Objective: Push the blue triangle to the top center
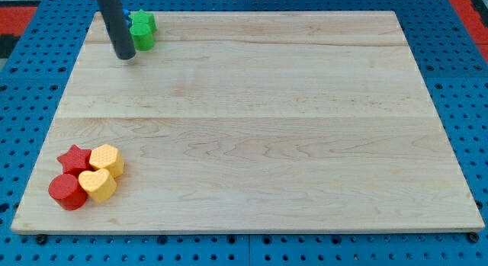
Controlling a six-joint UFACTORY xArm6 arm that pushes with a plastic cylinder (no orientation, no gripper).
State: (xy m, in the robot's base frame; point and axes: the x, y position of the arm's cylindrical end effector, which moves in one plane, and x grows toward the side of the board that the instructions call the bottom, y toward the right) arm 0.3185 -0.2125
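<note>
Camera view: nearest the view's bottom left, four blocks are clustering on the pale wooden board [259,129]: a red cylinder [67,191], a yellow heart-shaped block [97,184], a red star [75,158] and a yellow hexagonal block [107,158], all touching or nearly so. Farther up, at the top left corner, my tip [125,56] is resting just left of a green cylinder [142,30], with a green star just behind it. The rod carries no jaws, so it is holding nothing. A blue sliver is peeking between rod and green blocks; we are judging it the blue triangle [127,20], mostly hidden. Top center lies rightward, so we are needing the tip on its left flank.
</note>
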